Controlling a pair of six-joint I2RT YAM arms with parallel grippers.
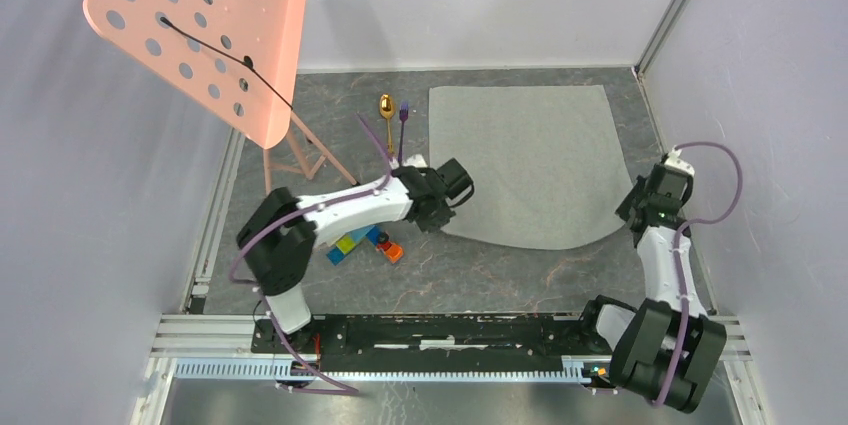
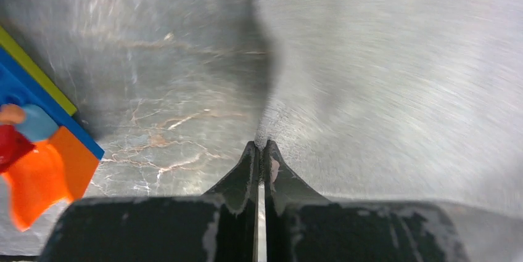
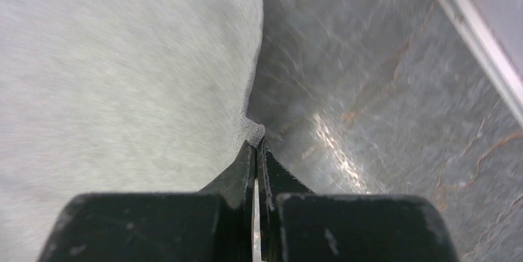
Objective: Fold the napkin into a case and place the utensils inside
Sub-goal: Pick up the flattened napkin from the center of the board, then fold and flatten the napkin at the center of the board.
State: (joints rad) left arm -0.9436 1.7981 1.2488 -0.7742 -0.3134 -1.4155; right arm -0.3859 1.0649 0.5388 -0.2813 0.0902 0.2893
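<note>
Dark grey marbled desk (image 1: 500,275) boxed in by plain white walls (image 1: 480,5), aluminium rail (image 1: 450,330) along the near edge where both arm bases sit. Thin grey-green square cloth napkin (image 1: 525,160) lies spread open on the right-centre of the desk, still unfolded, its near edge curved and slightly raised with a shadow under it. Left hand (image 1: 460,207) is clenched on the napkin's near-left corner; in the left wrist view the fingers are pressed together with the cloth edge running into the tips. Right hand (image 1: 630,215) is clenched on the near-right corner, a small nub of cloth pinched at its fingertips in the right wrist view. Shiny gold metal spoon (image 1: 386,115) and slim purple fork (image 1: 403,125) lie side by side just left of the napkin's far-left corner, off the cloth. Colourful toy blocks (image 1: 365,243) sit under the left arm. Pink perforated panel on a stand (image 1: 200,30) at far left, black cable across it.
</note>
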